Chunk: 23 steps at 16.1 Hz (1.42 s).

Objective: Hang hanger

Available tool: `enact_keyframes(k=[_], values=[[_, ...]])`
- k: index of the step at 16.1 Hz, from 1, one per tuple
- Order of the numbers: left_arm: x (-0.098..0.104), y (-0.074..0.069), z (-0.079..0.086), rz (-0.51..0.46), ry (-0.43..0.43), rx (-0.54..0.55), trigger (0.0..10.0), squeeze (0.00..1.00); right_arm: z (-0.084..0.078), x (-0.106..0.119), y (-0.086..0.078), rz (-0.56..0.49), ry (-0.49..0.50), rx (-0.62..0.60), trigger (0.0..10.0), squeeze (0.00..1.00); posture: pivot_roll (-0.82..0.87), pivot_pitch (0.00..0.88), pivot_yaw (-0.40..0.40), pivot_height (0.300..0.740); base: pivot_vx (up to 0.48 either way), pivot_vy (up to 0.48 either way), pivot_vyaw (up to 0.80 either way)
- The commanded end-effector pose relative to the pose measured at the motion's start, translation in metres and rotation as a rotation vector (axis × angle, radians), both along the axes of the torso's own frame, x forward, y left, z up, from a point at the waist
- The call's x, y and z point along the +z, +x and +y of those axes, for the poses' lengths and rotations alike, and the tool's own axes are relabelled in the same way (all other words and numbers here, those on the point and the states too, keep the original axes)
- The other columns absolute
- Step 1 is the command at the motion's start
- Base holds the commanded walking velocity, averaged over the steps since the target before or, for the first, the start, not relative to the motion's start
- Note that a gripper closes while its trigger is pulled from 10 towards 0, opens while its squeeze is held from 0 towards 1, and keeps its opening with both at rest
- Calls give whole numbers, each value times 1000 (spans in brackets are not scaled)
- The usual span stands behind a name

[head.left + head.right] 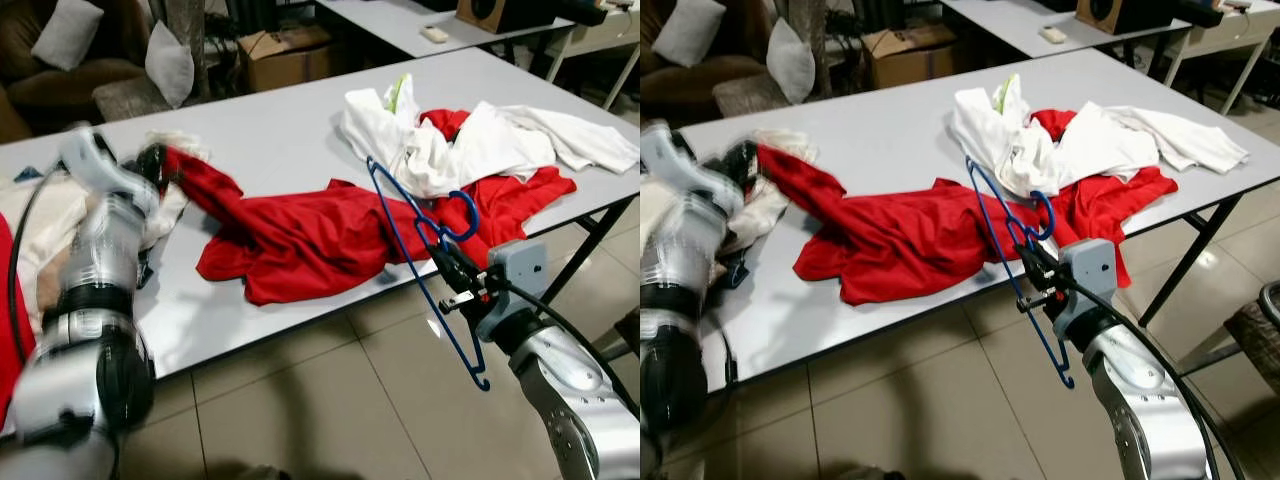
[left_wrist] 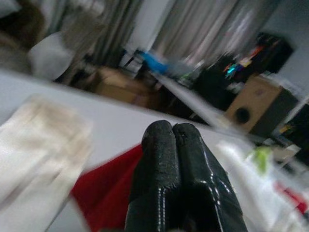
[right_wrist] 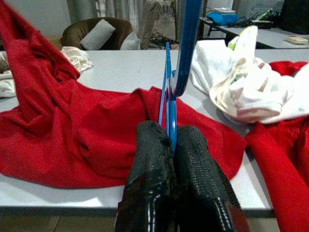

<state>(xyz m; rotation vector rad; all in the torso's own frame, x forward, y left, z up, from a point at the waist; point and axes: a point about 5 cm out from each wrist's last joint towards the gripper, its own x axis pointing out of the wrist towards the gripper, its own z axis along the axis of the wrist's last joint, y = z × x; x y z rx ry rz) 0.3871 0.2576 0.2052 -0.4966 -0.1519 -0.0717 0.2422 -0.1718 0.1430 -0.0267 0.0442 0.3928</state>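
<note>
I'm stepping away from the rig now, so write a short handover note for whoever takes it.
Right gripper: jaws shut on the blue hanger, held tilted at the near edge of the grey table, over the red garment.
Left gripper: jaws shut on a raised corner of the red garment, at the table's left end near the cream cloth.
White clothes lie piled to the right.
Done: hanger picked up.
Left: hang it; no rail in sight.

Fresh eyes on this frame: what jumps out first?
The blue hanger, pinched in the right gripper just off the table's near edge. Behind it a red garment sprawls across the table, with white clothes heaped to its right. The left gripper, fingers together, sits above the table's left end.
</note>
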Motion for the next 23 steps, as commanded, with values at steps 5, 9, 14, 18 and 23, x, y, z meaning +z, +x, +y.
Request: enact_keyframes(k=[5, 9, 14, 18, 23], values=[[215, -9, 8, -605, 91, 84, 0, 0, -4, 18, 10, -81, 29, -25, 10000, 0, -114, 0, 79, 740, 0, 0, 0], [192, 8, -36, -542, 263, -82, 0, 0, -3, 14, 5, -75, 37, -54, 10000, 0, -131, 0, 112, 740, 0, 0, 0], [71, 21, -46, -124, 673, -186, 2667, 0, -6, 7, -3, -39, 18, -71, 10000, 0, -143, 0, 125, 740, 0, 0, 0], [-15, 3, 2, 267, 674, -36, 10000, 1000, -12, -8, -2, 51, -20, -116, 10000, 0, -131, 0, 102, 740, 0, 0, 0], [-63, -22, 23, 443, 486, -1, 10000, 1000, -8, -9, -1, 68, -18, -98, 10000, 0, -121, 0, 91, 740, 0, 0, 0]])
